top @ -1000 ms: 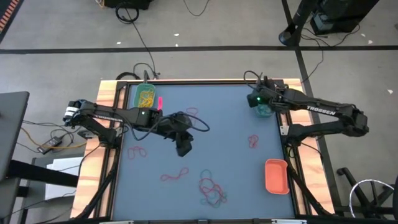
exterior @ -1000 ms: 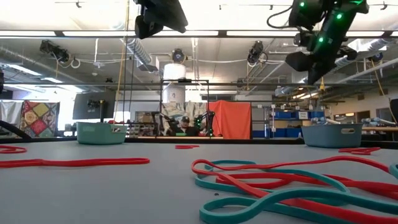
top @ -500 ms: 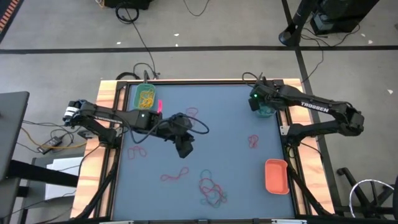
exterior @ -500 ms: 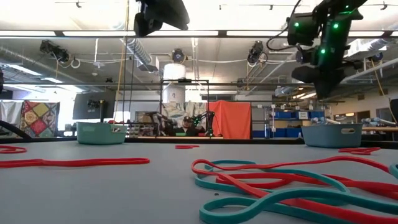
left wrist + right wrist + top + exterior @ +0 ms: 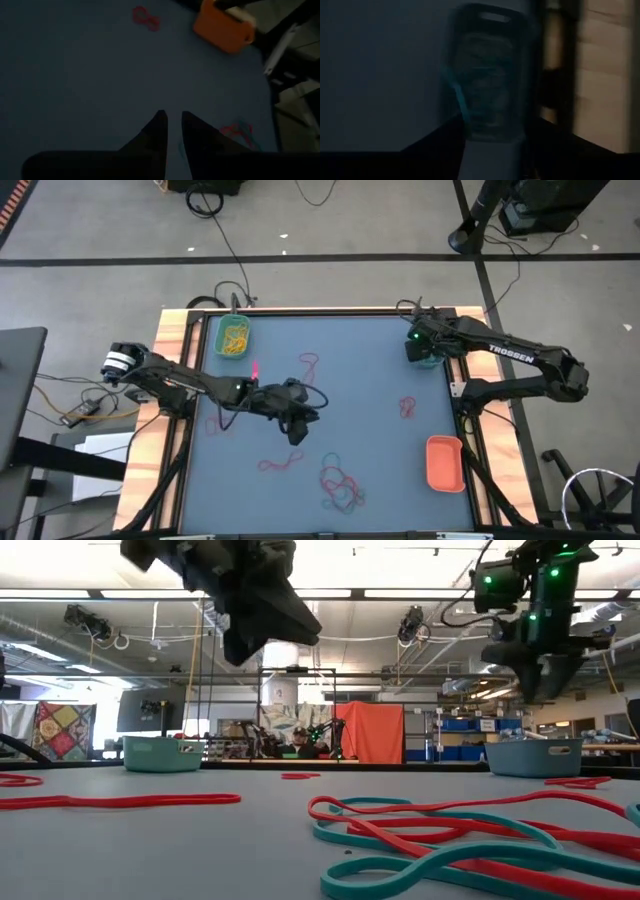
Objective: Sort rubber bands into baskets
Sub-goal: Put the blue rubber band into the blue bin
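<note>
My right gripper (image 5: 420,352) hangs open over the teal basket (image 5: 428,361) at the table's far right, fingers pointing down (image 5: 492,131). A teal rubber band (image 5: 457,100) shows beside one finger, above the basket's inside (image 5: 495,60). My left gripper (image 5: 297,435) hovers mid-table, its fingertips (image 5: 172,122) a narrow gap apart with nothing between them. Ahead of it, toward the near edge, a tangle of red and teal bands (image 5: 340,485) lies flat on the mat. The green basket (image 5: 233,335) at the far left holds yellow bands. The orange basket (image 5: 445,463) stands at the near right. My right gripper has the teal rubber band (image 5: 460,107) close against the inner side of one finger (image 5: 440,140). I cannot tell whether the band touches the finger or hangs free; it curves down toward the basket.
Single red bands (image 5: 218,423) lie on the mat at the far middle (image 5: 310,363), the right (image 5: 407,408), the near left (image 5: 280,464) and under the left arm. Wooden rails (image 5: 170,330) border the table. Black cables trail behind the far edge.
My right gripper has swung from a slant to pointing more steeply down over the teal basket, and its fingers stand wider apart than before. My left gripper has moved from mid-table toward the near edge and lower, its arm stretching out farther.
</note>
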